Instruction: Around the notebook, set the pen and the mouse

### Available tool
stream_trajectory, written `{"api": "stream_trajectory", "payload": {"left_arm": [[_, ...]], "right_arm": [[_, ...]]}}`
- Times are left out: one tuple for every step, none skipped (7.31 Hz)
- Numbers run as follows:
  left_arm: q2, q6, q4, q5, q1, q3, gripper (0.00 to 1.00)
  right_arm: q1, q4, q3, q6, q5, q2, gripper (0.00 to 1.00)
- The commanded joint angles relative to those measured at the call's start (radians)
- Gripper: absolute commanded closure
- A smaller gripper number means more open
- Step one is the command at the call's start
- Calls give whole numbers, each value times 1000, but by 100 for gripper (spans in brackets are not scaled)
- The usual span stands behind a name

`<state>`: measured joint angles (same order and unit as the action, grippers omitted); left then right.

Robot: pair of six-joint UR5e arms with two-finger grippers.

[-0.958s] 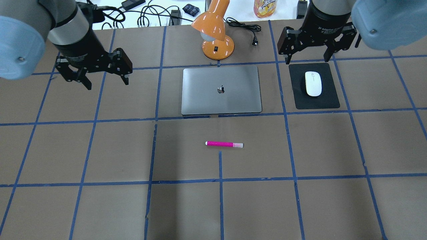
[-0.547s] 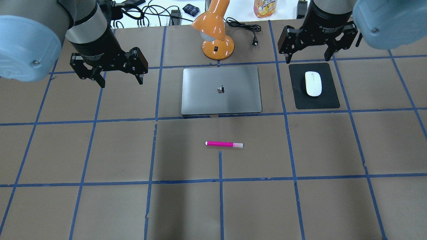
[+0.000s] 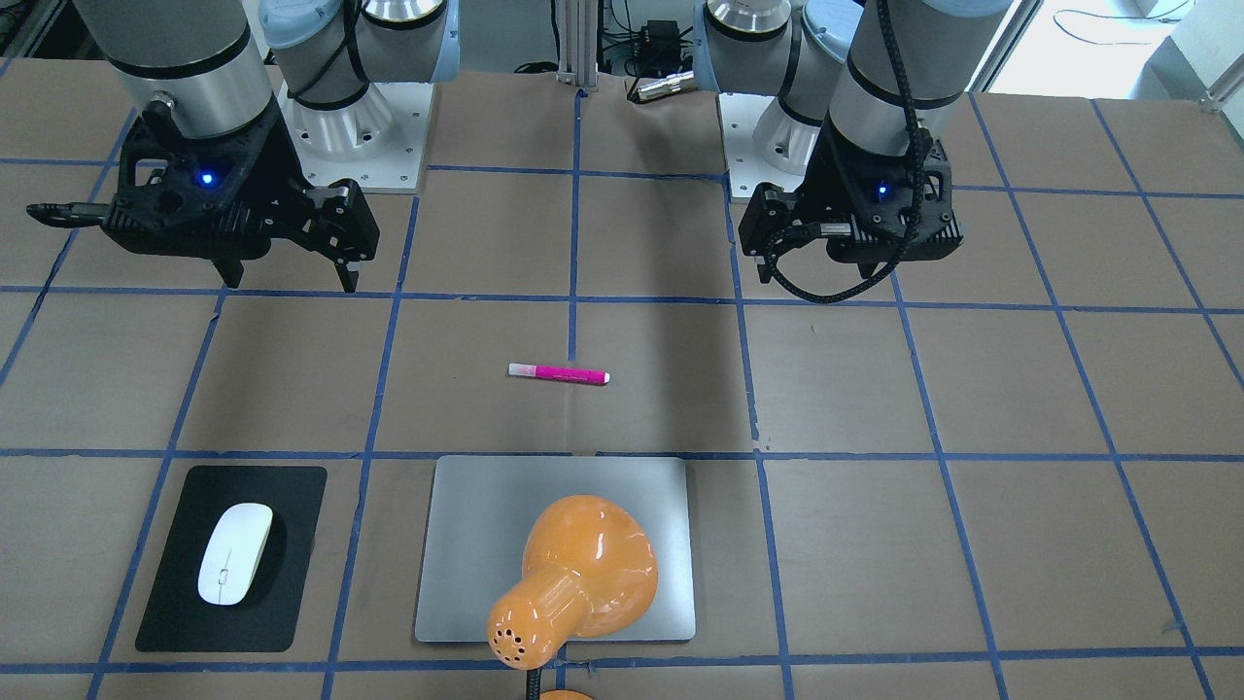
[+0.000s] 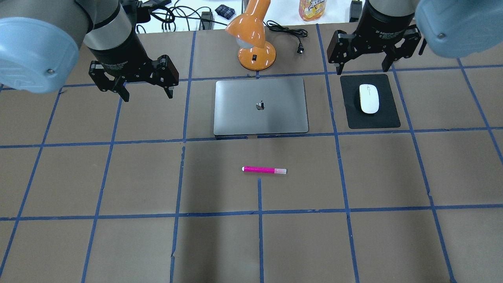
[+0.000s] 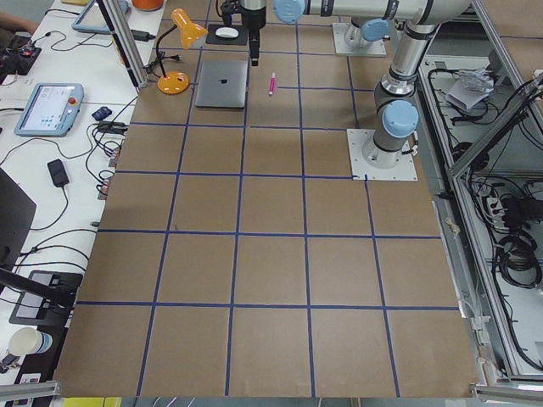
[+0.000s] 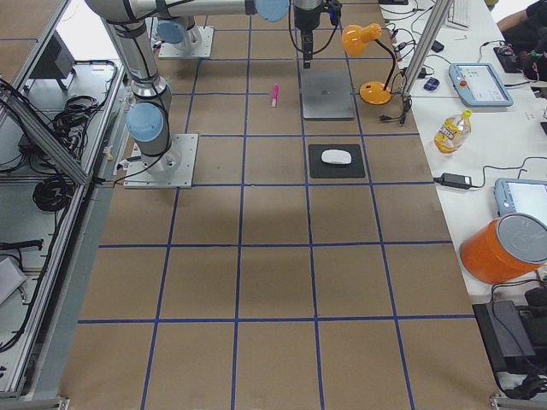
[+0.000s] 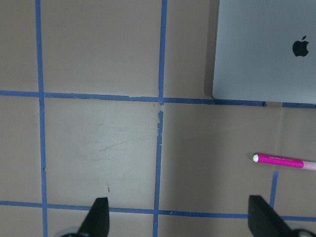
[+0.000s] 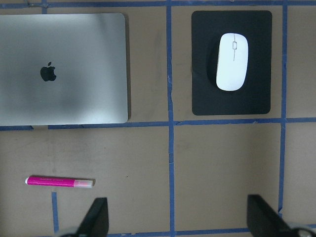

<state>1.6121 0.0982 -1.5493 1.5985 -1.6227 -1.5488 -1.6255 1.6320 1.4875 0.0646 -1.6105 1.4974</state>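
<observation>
With the left gripper (image 4: 147, 96) and right gripper (image 4: 363, 70) hovering wide and empty, we judge the pen (image 4: 264, 170), lying apart from the notebook (image 4: 260, 106) on the robot's side, light, stiff and roll-prone, best pinched mid-barrel.

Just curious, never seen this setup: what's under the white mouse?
A black mat lies under the mouse, on the brown table. What the mat itself covers cannot be seen.

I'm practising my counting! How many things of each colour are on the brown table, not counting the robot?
Pink: 1, the pen
White: 1, the mouse
Silver: 1, the notebook
Black: 1, the mat
Orange: 1, the lamp
Total: 5
</observation>
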Motion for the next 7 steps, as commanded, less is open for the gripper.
{"api": "stream_trajectory", "payload": {"left_arm": [[-20,-48,-3,-6,43,-10,0],[-12,-23,-3,0,38,-10,0],[-1,21,-2,-3,35,-7,0],[3,47,-2,-8,31,10,0],[-1,46,-2,3,32,10,0],[0,44,0,-6,35,7,0],[3,44,3,9,34,9,0]], "right_arm": [[0,0,0,0,3,0,0],[0,0,0,0,1,1,0],[0,0,0,0,3,0,0],[0,0,-1,1,1,1,0],[0,0,-1,1,1,1,0],[0,0,-1,1,1,1,0],[0,0,-1,1,1,0,0]]}}
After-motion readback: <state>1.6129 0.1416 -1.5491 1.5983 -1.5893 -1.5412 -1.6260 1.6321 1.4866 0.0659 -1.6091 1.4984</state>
